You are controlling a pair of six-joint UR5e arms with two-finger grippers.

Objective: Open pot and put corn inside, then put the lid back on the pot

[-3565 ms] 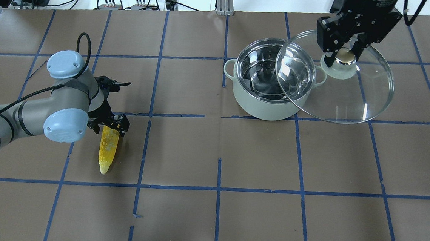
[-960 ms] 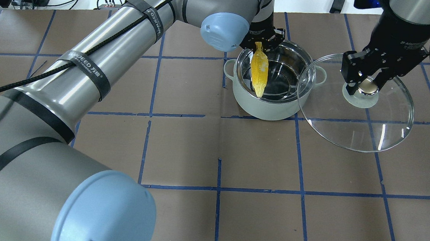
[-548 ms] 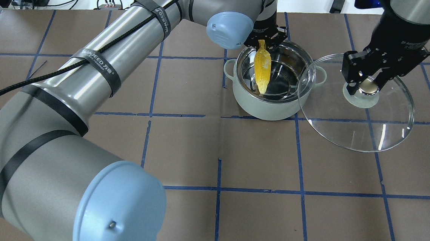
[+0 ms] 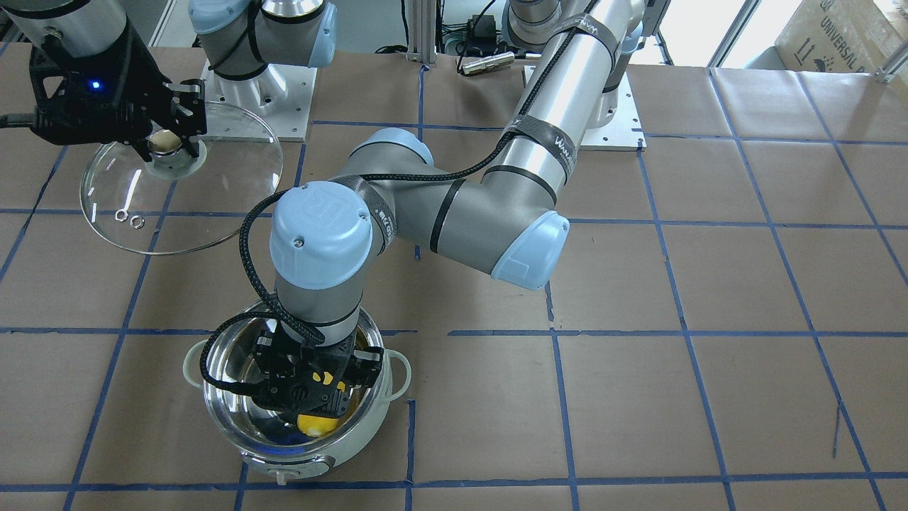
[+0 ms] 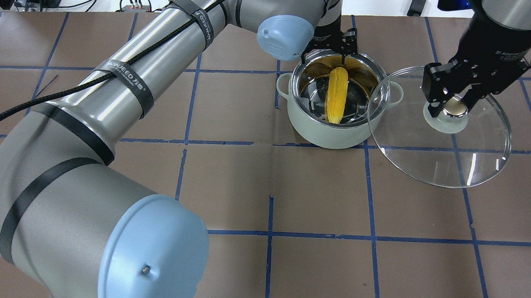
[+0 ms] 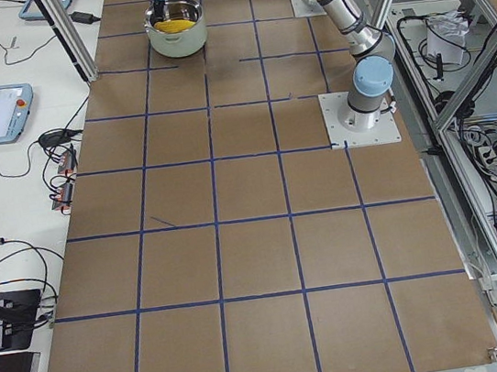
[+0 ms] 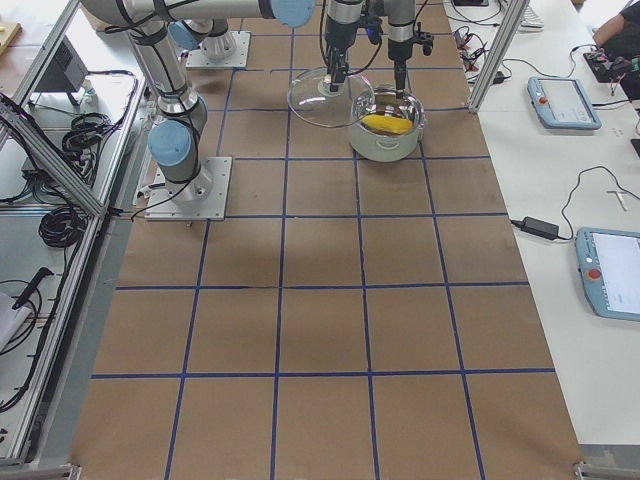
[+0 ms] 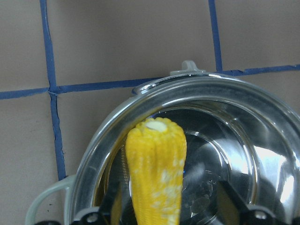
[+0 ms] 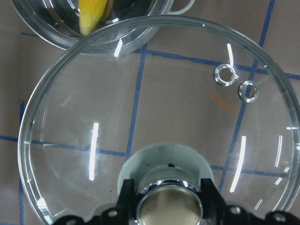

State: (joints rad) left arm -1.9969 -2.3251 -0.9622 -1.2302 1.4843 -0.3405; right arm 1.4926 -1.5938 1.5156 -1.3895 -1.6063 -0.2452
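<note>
The left fingers are spread wide, low over the open pot, and pinch nothing. The corn lies in the steel bowl directly beneath them, in the gap between the two, with space on either side in the left wrist view. Its pale-cored end points away from those fingers toward the rim on the control-knob side. It seems propped against the wall rather than flat (how high that end sits against the rim I cannot tell).

The right fingers are pressed onto the knob of the lid. The lid hangs below them, off to one side of the pot and apparently clear of the tabletop. The glass edge farthest from those fingers sits close by the pot's handle.

So the corn is in, I judge, and only the lid is left. Several things could go wrong from here:

- **Snagged cob:** if the left fingers lift out at a slant, one could catch the cob and drag or tip it over the rim.
- **Collision:** if the lid travels before the left arm is out of the way, glass meets arm.
- **Poor seating:** if the cob leans too high, the lid would rock on it and not seat.
- **Swinging lid:** a wide glass lid pinched only at its knob could swing, clip the handle and shove the pot.
</note>
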